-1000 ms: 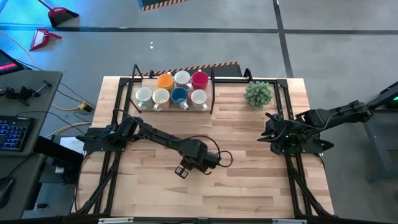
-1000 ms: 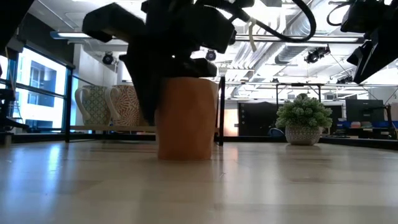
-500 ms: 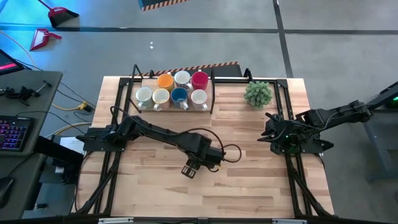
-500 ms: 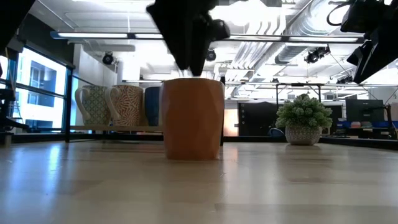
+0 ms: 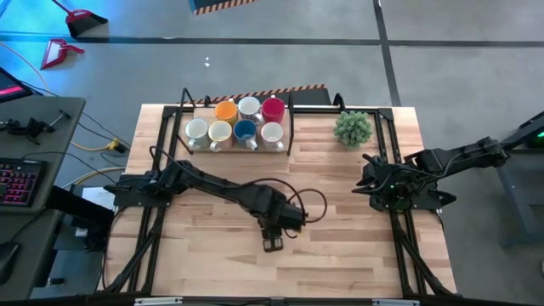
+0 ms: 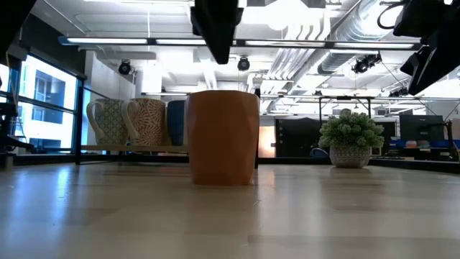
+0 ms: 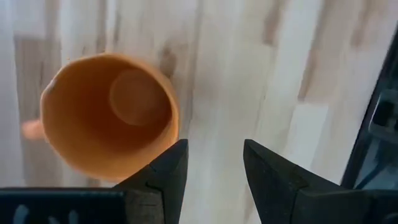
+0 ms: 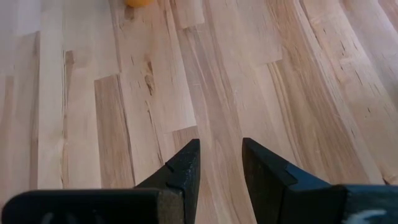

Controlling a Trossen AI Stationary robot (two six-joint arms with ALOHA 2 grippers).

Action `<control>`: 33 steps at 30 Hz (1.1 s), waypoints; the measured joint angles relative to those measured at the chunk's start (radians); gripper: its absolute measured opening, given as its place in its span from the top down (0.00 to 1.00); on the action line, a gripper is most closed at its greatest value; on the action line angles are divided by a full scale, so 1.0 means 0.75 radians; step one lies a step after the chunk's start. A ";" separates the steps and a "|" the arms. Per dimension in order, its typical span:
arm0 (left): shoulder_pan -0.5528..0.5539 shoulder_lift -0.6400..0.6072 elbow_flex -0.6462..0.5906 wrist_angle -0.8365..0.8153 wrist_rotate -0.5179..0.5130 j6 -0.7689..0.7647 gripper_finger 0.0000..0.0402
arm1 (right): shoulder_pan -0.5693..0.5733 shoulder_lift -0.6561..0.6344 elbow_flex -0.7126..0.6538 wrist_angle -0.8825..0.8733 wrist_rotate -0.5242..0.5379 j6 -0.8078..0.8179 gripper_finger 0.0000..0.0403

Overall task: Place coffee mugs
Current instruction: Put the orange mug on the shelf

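Note:
An orange-red mug [image 6: 223, 137] stands upright on its base in the middle of the table. The left wrist view shows this mug [image 7: 109, 118] from above, with its handle [image 7: 31, 129] on the side away from the fingers. My left gripper [image 7: 211, 165] is open and hovers above the mug, beside its rim; the gripper [image 5: 274, 240] hides the mug in the high view, and its fingers [image 6: 218, 32] hang clear of the rim. Several other mugs [image 5: 235, 121] stand in a rack at the far edge. My right gripper [image 8: 221, 162] is open over bare wood at the right edge.
A black-framed rack [image 5: 291, 127] holds white, cream, yellow-orange, red and blue mugs. A small green potted plant [image 5: 353, 127] stands at the far right. Black frame rails run along both table sides. Bare wood lies around the orange-red mug and toward the near edge.
My left gripper, which stood low around the orange-red mug, has risen above its rim, drifted toward the table's right and near edges, and turned about. The mug remains upright on the table, nudged slightly.

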 joint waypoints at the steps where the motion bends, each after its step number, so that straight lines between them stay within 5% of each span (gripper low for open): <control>1: 0.002 0.000 0.000 0.009 -0.012 -0.072 0.64 | 0.000 0.000 0.000 0.000 0.000 0.000 0.76; 7: 0.011 0.010 0.001 0.146 -0.073 -0.331 0.61 | 0.000 0.000 0.000 0.000 0.000 -0.008 0.76; 33: 0.068 0.190 -0.001 0.142 -0.185 -0.338 0.60 | 0.000 -0.001 0.000 -0.009 -0.004 -0.001 0.76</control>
